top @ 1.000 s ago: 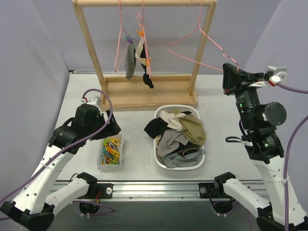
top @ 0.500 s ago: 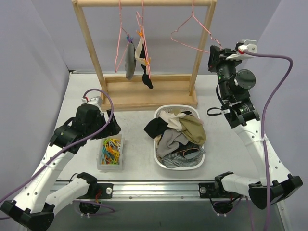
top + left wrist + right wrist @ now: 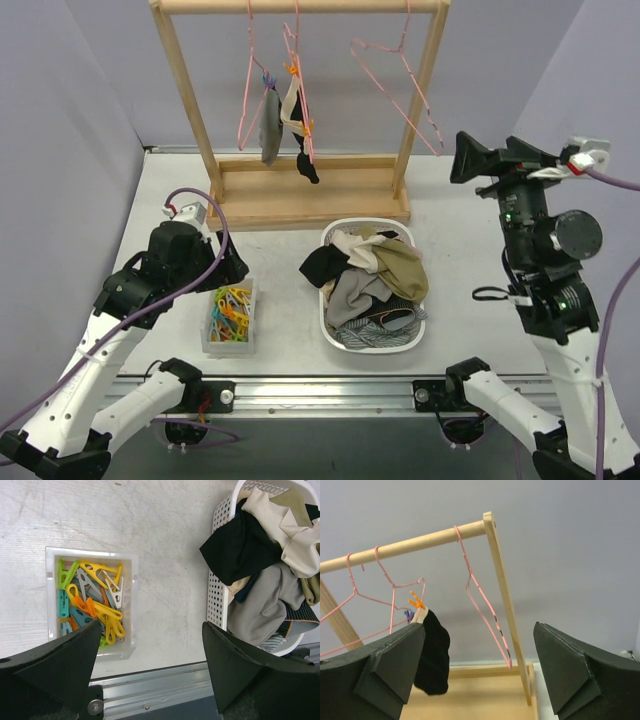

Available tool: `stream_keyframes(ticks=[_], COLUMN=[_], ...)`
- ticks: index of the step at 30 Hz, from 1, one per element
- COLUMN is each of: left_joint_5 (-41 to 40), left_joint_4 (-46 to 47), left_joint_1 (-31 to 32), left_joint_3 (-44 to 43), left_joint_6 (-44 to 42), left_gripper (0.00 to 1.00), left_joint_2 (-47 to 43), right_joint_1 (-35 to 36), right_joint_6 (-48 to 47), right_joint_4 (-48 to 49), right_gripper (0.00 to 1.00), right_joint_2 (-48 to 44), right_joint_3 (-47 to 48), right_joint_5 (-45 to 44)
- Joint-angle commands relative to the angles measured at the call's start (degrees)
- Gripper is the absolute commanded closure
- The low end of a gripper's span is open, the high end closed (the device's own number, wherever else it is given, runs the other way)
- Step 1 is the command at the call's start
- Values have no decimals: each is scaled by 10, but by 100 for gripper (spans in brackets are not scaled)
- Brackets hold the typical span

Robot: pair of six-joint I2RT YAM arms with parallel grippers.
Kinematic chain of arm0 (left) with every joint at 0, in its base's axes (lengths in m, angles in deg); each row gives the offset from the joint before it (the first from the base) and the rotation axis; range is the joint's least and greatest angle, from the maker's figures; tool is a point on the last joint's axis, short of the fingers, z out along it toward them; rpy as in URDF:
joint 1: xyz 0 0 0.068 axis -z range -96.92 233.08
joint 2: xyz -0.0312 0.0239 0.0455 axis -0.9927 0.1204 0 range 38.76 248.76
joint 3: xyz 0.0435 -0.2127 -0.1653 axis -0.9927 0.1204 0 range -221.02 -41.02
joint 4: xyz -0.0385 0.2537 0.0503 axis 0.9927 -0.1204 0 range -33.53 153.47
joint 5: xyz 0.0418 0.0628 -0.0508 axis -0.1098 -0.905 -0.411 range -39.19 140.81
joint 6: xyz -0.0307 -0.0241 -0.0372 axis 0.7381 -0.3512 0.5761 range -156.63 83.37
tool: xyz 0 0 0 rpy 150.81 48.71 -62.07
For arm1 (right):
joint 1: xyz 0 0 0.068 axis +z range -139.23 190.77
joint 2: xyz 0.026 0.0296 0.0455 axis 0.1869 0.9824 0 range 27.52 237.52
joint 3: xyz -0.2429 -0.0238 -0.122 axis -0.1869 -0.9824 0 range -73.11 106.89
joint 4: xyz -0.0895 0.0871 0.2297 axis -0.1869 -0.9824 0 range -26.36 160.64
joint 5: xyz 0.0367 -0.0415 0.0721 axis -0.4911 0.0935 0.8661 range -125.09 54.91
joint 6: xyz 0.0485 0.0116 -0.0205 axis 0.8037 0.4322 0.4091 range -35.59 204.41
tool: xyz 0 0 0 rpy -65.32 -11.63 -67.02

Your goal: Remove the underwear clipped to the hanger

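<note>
On the wooden rack, a grey underwear (image 3: 270, 130) hangs clipped to the left pink hanger (image 3: 248, 95). A black-and-white underwear (image 3: 298, 135) (image 3: 432, 655) hangs clipped to the middle hanger (image 3: 297, 70). The right hanger (image 3: 400, 80) (image 3: 485, 600) hangs bare. My right gripper (image 3: 478, 160) (image 3: 479, 627) is open and empty, right of the rack and apart from the bare hanger. My left gripper (image 3: 232, 268) (image 3: 151, 630) is open and empty, well above the table, near the back of the clip box. An olive-green garment (image 3: 402, 268) lies on the pile in the basket.
A white basket (image 3: 324, 305) (image 3: 217, 600) of clothes stands in front of the rack. A clear box (image 3: 207, 340) (image 3: 127, 560) of coloured clips sits left of it. The rack's right post (image 3: 420, 100) (image 3: 507, 600) stands close to my right gripper. An orange clip (image 3: 415, 601) holds the black-and-white underwear.
My right gripper has opened and let go of the bare hanger, then drawn back to the right. The hanger has swung back under the rail. The left arm has barely shifted.
</note>
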Motion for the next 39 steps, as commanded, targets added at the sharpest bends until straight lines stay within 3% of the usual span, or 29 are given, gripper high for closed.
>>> stream_keyframes(ticks=[1, 6, 10, 16, 25, 27, 28, 30, 31, 32, 33, 37, 39], left_joint_5=[10, 10, 20, 33, 36, 36, 36, 36, 36, 36, 37, 37, 36], left_joint_4=[17, 28, 41, 54, 60, 59, 60, 59, 59, 59, 58, 57, 57], left_joint_1=[-4, -5, -5, -5, -6, -6, -6, -6, -6, -6, -6, -6, -6], left_joint_3=[-12, -10, -6, 2, 19, 20, 20, 21, 23, 24, 24, 22, 18], left_joint_6=[2, -1, -4, 0, -1, -4, -5, -7, -7, -7, -8, -8, -9], left_gripper=[9, 9, 9, 10, 10, 10, 10, 10, 10, 10, 10, 10, 10], left_joint_2=[-1, 1, 14, 15, 5, 5, 5, 3, 3, 2, 0, -4, -4], right_joint_1=[-1, -1, 5, 40, 70, 73, 73, 73, 75, 75, 79, 87, 88], right_joint_6=[17, 54, 74, 71, 72, 79, 84, 85, 86, 88, 91, 97, 102], right_joint_4=[-107, -225, -267, -267, -234, -226, -222, -222, -224, -226, -229, -256, -262], right_gripper=[0, 0, 0, 0, 1, 12, 28, 51, 65, 93, 100, 100, 100], right_joint_2=[-35, -84, -35, 74, 186, 202, 213, 218, 209, 199, 185, 88, 67], right_joint_3=[-9, -83, -150, -191, -186, -190, -192, -193, -193, -190, -188, -155, -136], right_joint_5=[-14, 6, 50, 25, 83, 88, 103, 111, 113, 114, 110, 126, 189])
